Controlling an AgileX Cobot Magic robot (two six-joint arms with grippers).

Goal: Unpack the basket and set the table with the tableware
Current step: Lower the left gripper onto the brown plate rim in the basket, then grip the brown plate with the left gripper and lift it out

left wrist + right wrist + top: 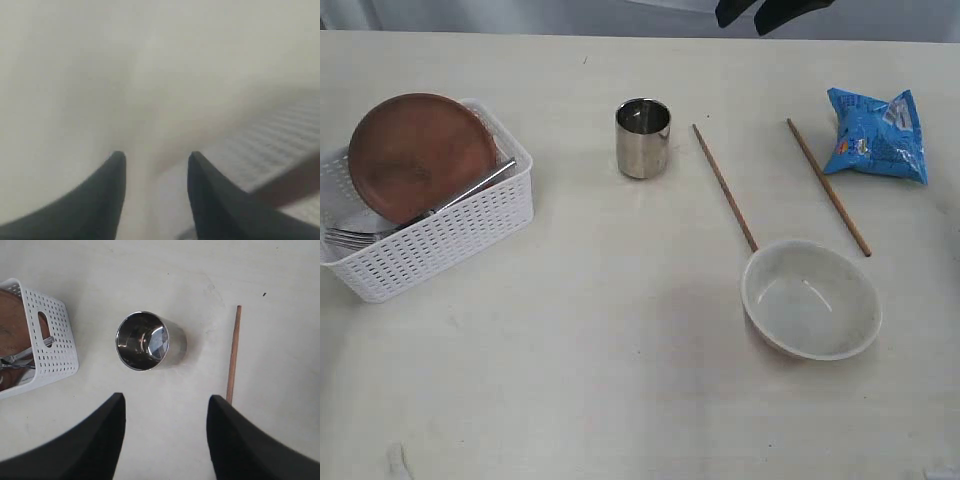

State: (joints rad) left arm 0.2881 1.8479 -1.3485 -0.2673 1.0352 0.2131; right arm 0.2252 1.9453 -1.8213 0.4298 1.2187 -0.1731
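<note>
**Partly unpacked white perforated plastic basket (470, 235) on the pale cream worktop (570, 380), with both end effectors empty.**

The basket holds a tilted round brown plate (420, 155) and steel cutlery (470, 188). The left end effector (156, 156), fingers apart and gripping nothing, hangs close beside the basket's lattice wall; this view is blurred. The right end effector (166, 397), wide and empty, hovers with the steel cup (150, 340) just ahead of its fingertips. The basket lies off one side and a wooden chopstick (233, 355) off the other. The second wooden chopstick (828, 187), off-white bowl (810, 298) and blue snack bag (875, 135) lie farther out.
</note>
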